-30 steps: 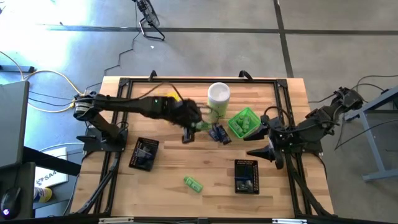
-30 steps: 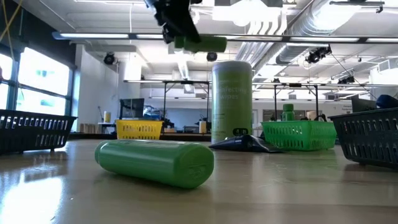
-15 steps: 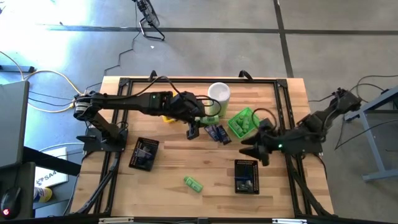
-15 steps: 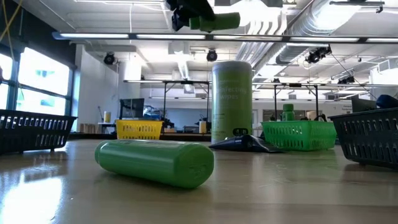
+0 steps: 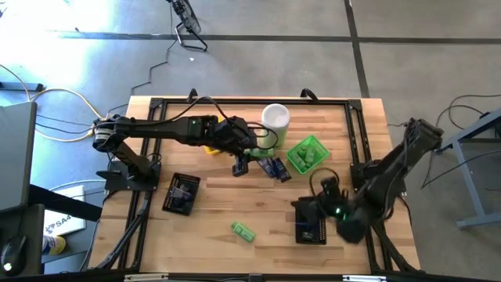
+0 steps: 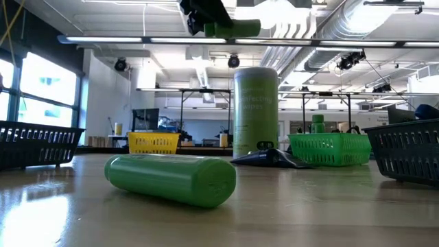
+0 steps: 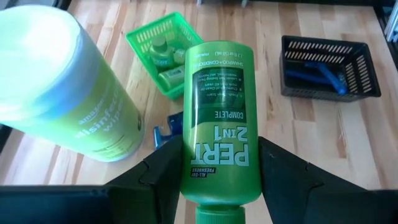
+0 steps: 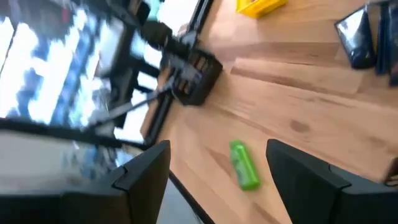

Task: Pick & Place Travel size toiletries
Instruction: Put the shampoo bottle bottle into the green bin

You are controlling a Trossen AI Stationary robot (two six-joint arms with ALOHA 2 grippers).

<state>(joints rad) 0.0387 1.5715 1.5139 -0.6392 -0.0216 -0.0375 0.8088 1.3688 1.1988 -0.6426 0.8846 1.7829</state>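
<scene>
Aloft, left tool grips a green bottle; right tool gapes empty

From my high view, the canister stands at twelve o'clock on the desk. My left gripper holds a bottle just at its seven o'clock. The basket sits at two, packets at centre, a loose bottle at six, trays at eight and four.
</scene>
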